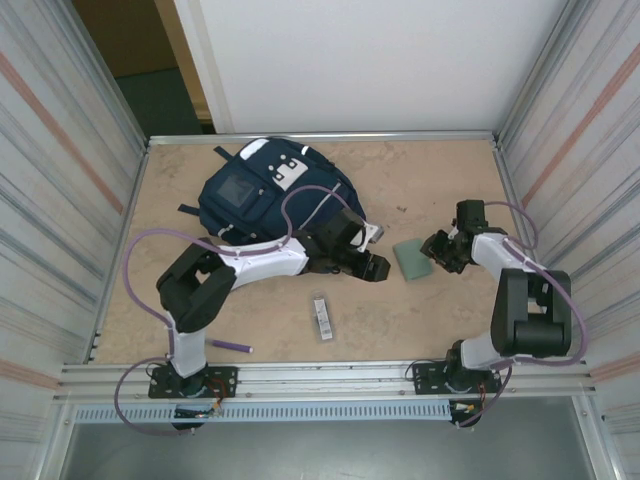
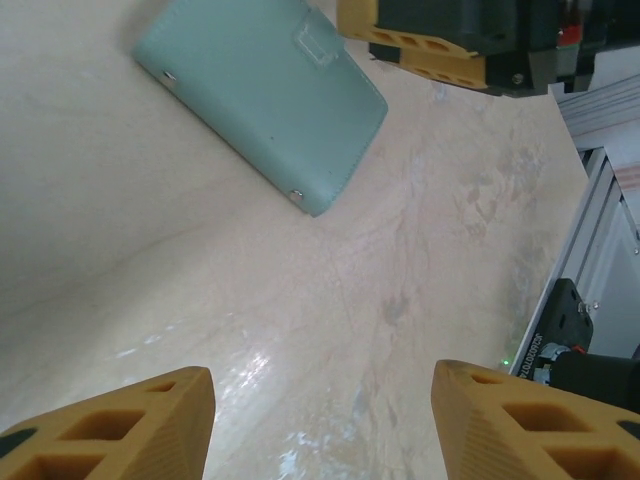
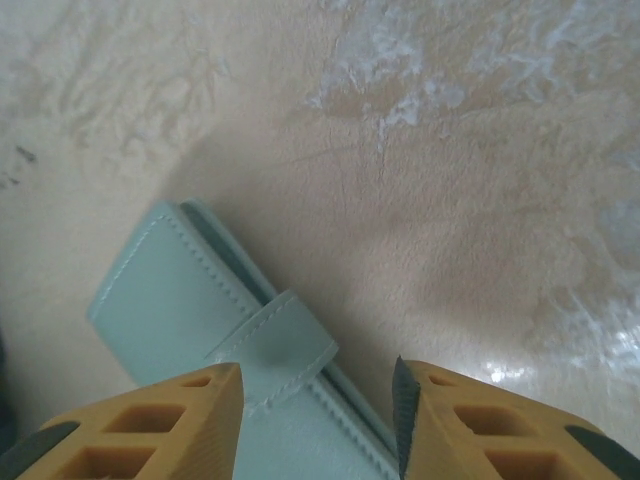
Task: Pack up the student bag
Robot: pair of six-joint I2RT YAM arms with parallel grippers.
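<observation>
Top external: student bag [image 1: 270,195] is seen at 10 o'clock from teal wallet [image 1: 411,260], nearer left gripper [image 1: 372,266], which is spread and empty; right gripper [image 1: 438,250] is poised at wallet's 3 o'clock end, jaws apart, nothing clamped.

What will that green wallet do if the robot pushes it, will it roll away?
Probably not: the green wallet lies flat on the table, so it should slide, not roll. Its smooth skin may be slippery. The strap looks soft, so that bit could flop when lifted.
</observation>
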